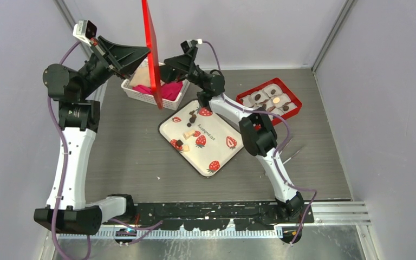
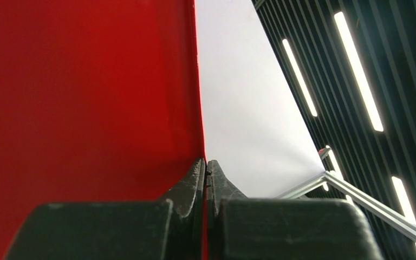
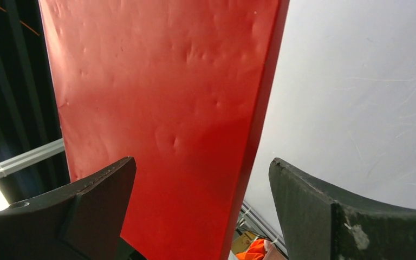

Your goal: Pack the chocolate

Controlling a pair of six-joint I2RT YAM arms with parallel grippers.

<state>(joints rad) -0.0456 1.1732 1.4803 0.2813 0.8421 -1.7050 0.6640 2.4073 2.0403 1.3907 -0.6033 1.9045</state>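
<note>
Jaws: left gripper (image 2: 206, 162) clenched on upright red lid (image 2: 86, 92) edge, far left above white basket (image 1: 141, 95); right gripper (image 3: 201, 161) released wide beside lid. Chocolate (image 1: 192, 116) lay on centre strawberry tray (image 1: 187, 154), more in red box (image 1: 296, 101) far right.

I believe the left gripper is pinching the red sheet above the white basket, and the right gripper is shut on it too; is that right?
The left gripper does pinch the red sheet above the white basket, but the right gripper is open, jaws wide apart, as the right wrist view shows.
</note>
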